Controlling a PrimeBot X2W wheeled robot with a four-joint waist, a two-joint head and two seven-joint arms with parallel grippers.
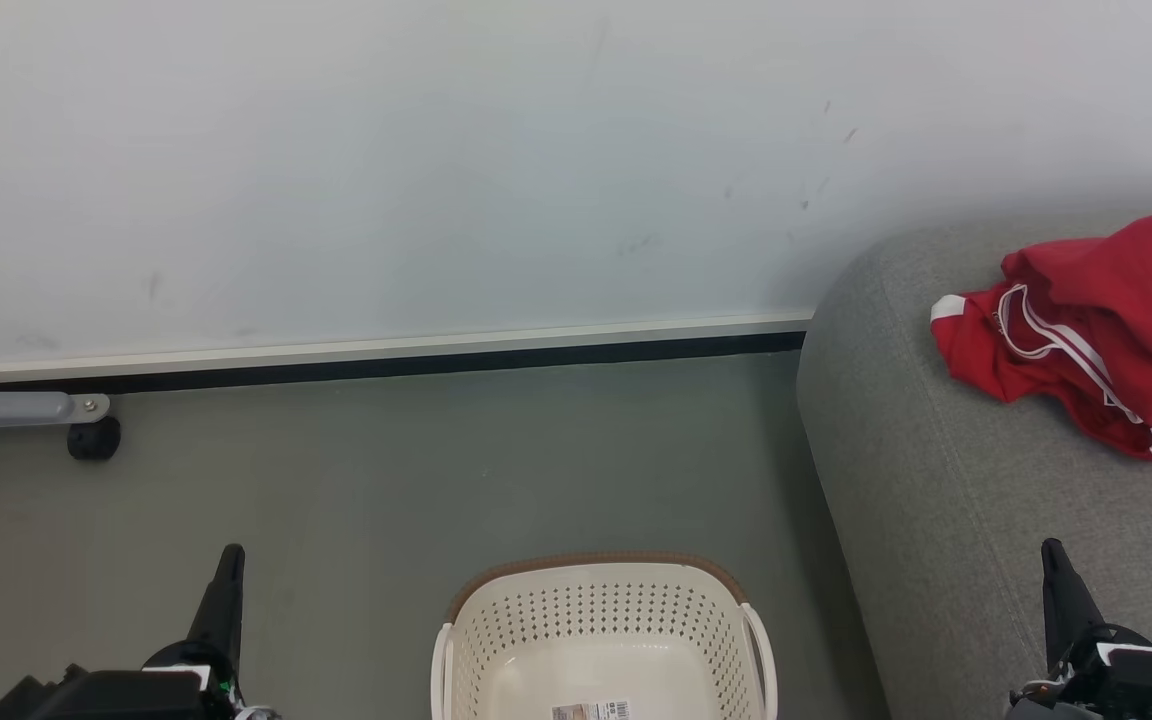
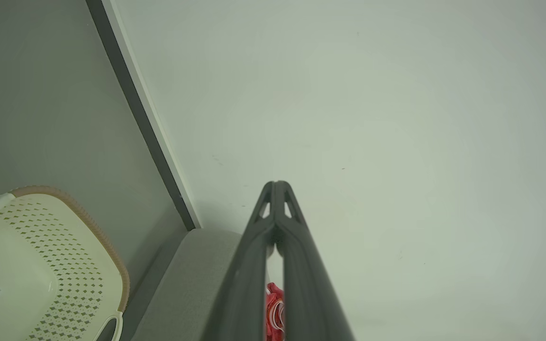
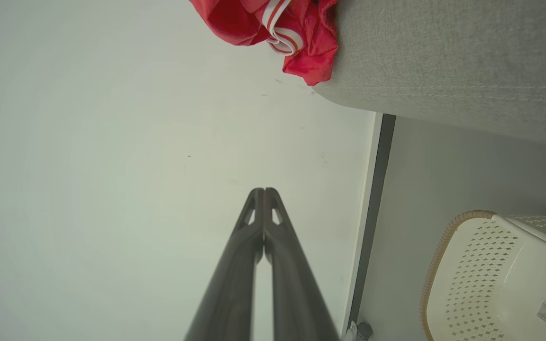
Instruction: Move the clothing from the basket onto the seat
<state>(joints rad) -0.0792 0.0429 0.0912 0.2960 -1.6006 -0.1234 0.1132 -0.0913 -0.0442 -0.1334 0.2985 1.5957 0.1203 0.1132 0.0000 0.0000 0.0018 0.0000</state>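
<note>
The red clothing (image 1: pixel 1086 335) with white stripes lies crumpled on the grey seat (image 1: pixel 946 520) at the right. On the floor at bottom centre stands the cream basket (image 1: pixel 601 640) with its brown rim; its visible inside holds nothing but a label. My left gripper (image 1: pixel 232 552) is shut at the lower left, over the floor, left of the basket. At the lower right, my right gripper (image 1: pixel 1052 548) is shut over the seat's front part, below the clothing. Both wrist views show shut fingertips (image 2: pixel 277 185) (image 3: pixel 263 192) with nothing held, plus the clothing (image 3: pixel 277 33), the seat (image 3: pixel 443 57) and the basket (image 2: pixel 40 265) (image 3: pixel 495 279).
A pale wall with a white and black skirting strip (image 1: pixel 376 360) runs behind the grey floor. A grey metal leg with a black castor (image 1: pixel 93 437) stands at the far left by the wall.
</note>
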